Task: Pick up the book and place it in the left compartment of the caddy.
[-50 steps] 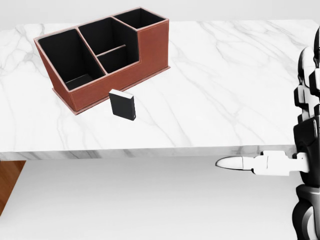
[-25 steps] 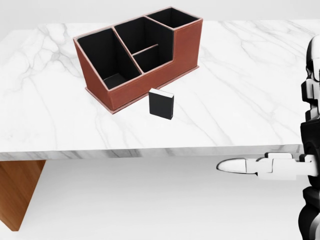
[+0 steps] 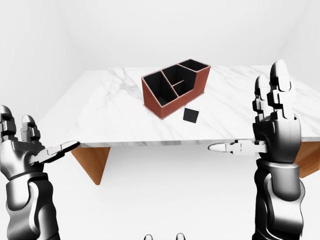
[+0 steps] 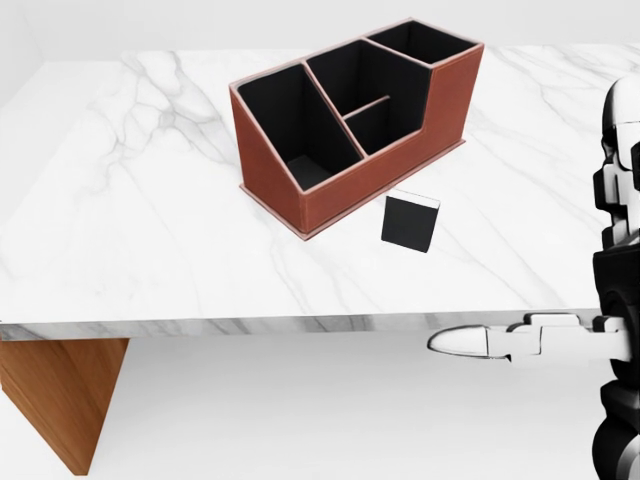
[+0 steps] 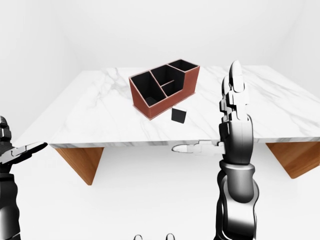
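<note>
In the left-eye view the right hand (image 3: 270,115) is raised at the right side of the frame, palm edge toward the camera. Its two long fingers (image 3: 279,80) point straight up and its thumb (image 3: 227,148) sticks out sideways to the left, below the table edge. The fingers are close together and hold nothing. The left hand (image 3: 25,145) is at the lower left of the same view, lower than the right one, with its fingers also upward and the thumb pointing to the right. It is open and empty too. Both forearms rise from the bottom edge of the frame, and both hands are apart from the table.

In the head view the book (image 4: 410,222) stands upright on the marble table (image 4: 130,240), a little right of the centre, just beside the long low wall of the caddy (image 4: 355,190) but not touching it. The caddy lies at an angle in the upper middle. Its left compartment (image 4: 290,135) is the biggest one.
</note>
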